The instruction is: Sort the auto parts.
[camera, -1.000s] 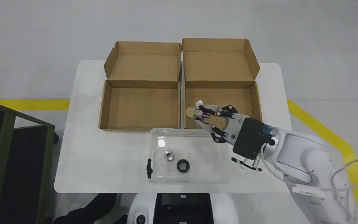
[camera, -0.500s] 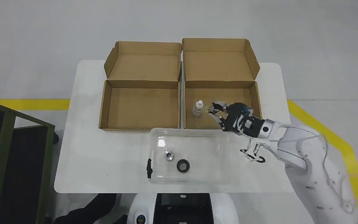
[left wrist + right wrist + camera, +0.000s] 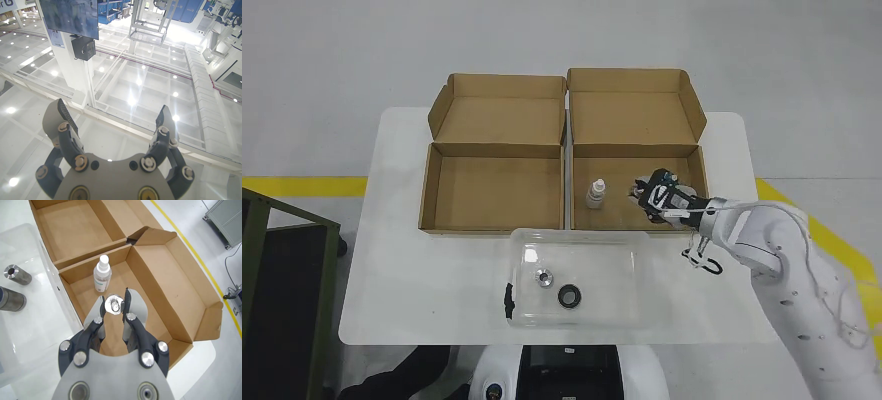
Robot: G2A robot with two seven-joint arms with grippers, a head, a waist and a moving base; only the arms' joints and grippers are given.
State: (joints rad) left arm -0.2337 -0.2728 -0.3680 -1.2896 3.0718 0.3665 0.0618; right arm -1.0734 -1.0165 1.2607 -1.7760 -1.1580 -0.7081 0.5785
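Observation:
My right gripper (image 3: 650, 190) hangs over the floor of the right cardboard box (image 3: 682, 168), shut on a small shiny round metal part (image 3: 114, 305) with a toothed hole. A small clear spray bottle (image 3: 596, 192) stands upright in that box (image 3: 170, 279), just beyond the fingertips (image 3: 128, 298) and close to the wall shared with the left box (image 3: 497, 190). The clear plastic tray (image 3: 522, 240) in front of the boxes holds two steel cylinders and a small black piece (image 3: 509, 300). My left gripper (image 3: 112, 106) is open, holds nothing and points up at a ceiling.
Both boxes stand side by side at the back of the white table (image 3: 402, 250), lids folded open. In the right wrist view two steel cylinders (image 3: 17, 274) (image 3: 11, 299) lie in the tray (image 3: 22, 230). Yellow floor tape (image 3: 802, 215) runs past the table's right edge.
My right gripper has moved from the tray's far edge, beside the bottle, rightward and deeper over the right box, with the arm swinging out to the right. The bottle and the tray's parts stay put.

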